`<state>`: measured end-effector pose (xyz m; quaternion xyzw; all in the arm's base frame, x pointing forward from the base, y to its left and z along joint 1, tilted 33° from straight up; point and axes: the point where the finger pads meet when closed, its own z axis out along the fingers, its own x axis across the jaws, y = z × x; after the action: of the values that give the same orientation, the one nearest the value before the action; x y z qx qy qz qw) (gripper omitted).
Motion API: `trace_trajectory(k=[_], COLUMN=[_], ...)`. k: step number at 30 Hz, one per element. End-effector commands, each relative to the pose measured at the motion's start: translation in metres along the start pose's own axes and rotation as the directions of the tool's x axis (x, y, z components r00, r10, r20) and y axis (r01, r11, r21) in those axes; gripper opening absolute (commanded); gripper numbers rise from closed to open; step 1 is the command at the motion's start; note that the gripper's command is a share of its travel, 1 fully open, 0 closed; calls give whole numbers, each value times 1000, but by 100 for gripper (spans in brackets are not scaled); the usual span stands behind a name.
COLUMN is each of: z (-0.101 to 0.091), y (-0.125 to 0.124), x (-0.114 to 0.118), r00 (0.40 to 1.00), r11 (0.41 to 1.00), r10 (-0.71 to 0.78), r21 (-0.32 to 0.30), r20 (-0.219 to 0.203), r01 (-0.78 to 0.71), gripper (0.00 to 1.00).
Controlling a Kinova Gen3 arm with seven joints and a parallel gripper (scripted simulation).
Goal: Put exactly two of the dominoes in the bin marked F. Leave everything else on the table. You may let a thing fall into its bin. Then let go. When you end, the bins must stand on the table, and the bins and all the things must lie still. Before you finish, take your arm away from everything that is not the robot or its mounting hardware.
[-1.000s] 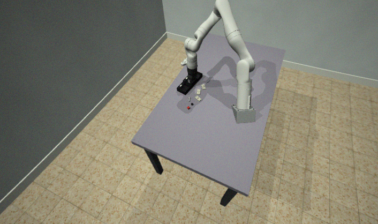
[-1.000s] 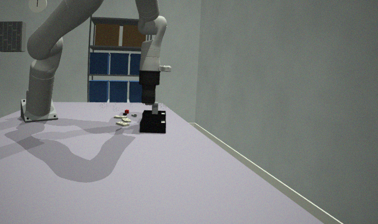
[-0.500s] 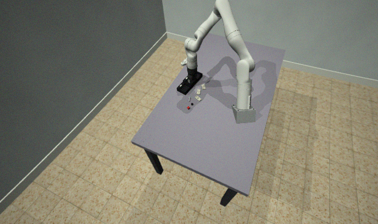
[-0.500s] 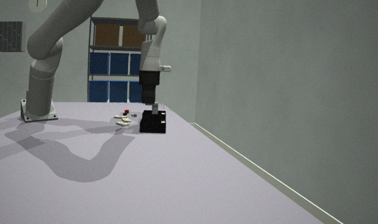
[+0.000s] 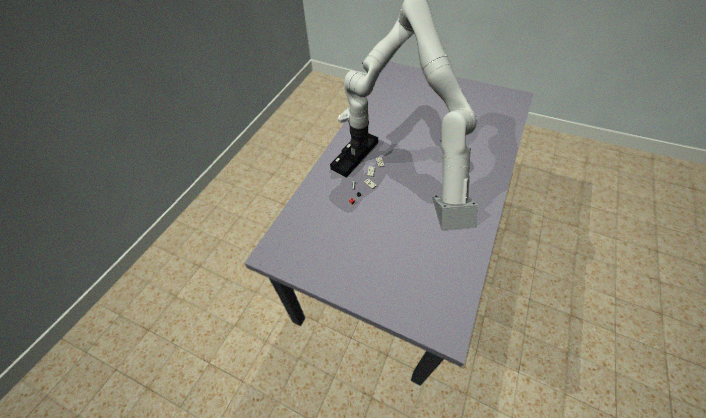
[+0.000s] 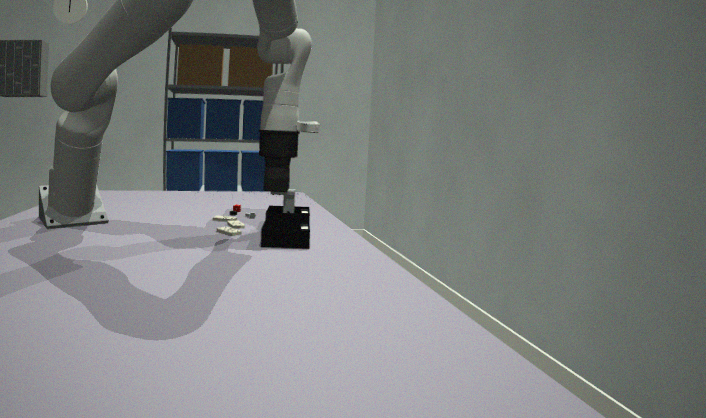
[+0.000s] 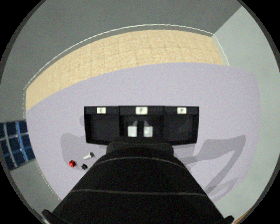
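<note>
The bin marked F [image 7: 155, 111] is the middle one of three joined black bins [image 5: 345, 169] [image 6: 285, 234]. My gripper [image 5: 353, 152] [image 6: 289, 208] [image 7: 140, 125] points down into it, its fingertips low and a narrow dark gap between them. I see nothing held, so it is open by a little. Three cream dominoes lie flat on the table beside the bins: one domino [image 5: 379, 162] [image 6: 229, 231], a middle domino [image 5: 370, 170] [image 6: 235, 223] and a third domino [image 5: 370, 183] [image 6: 224, 218]. The floor of the marked bin is dark and partly hidden by the fingers.
A red cube [image 5: 351, 200] [image 6: 236, 208] [image 7: 72, 164], a small black piece [image 5: 358, 194] [image 6: 233, 213] [image 7: 84, 167] and a small grey-white bolt-like piece [image 5: 353, 184] [image 6: 250, 214] [image 7: 88, 156] lie near the dominoes. The other two bins flank the marked one. The table's edge runs behind the bins.
</note>
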<state>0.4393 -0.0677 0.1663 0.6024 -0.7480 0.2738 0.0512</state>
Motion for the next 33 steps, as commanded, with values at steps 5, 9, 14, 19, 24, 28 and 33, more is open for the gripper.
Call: trace_trajectory(k=[5, 9, 14, 19, 24, 28, 33], z=[-9, -13, -20, -26, -38, -54, -58], y=[-2, -2, -2, -2, -2, -2, -2], x=[0, 0, 0, 0, 0, 0, 0], r00=[1000, 1000, 1000, 1000, 1000, 1000, 1000], r11=[1000, 1000, 1000, 1000, 1000, 1000, 1000], r10=[1, 1, 1, 1, 1, 1, 1], r21=[6, 6, 6, 6, 6, 6, 6], r20=[1, 1, 1, 1, 1, 1, 1], r01=[-1, -1, -1, -1, -1, -1, -1], gripper=[31, 31, 31, 31, 31, 31, 31])
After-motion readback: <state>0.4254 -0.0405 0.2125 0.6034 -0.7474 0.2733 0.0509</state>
